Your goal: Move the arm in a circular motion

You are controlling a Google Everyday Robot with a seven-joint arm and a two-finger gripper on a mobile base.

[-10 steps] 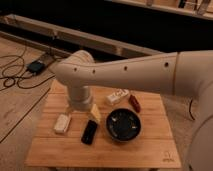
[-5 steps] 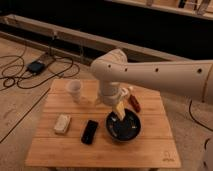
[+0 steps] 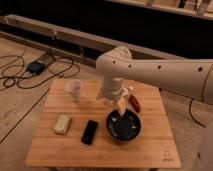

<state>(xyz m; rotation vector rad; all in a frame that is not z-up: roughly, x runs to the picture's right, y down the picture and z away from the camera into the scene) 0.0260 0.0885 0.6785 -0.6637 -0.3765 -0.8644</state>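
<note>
The cream-beige arm [image 3: 160, 70] reaches in from the right, its thick segment lying across the upper half of the view. It bends at a rounded joint [image 3: 116, 62] and points down toward the wooden table [image 3: 55, 152]. The gripper [image 3: 119, 102] hangs at its lower end, over the middle of the table, just above the far rim of a black bowl [image 3: 123, 126]. A red object [image 3: 134, 101] lies right beside the gripper.
A white cup [image 3: 74, 90] stands at the table's back left. A cream block [image 3: 62, 123] and a black phone-like slab [image 3: 90, 131] lie at the front left. Cables and a small box [image 3: 36, 66] lie on the floor to the left.
The arm's bend and gripper have swung from the table's left side to its middle, over the bowl's far rim. The white cup, hidden before, now shows.
</note>
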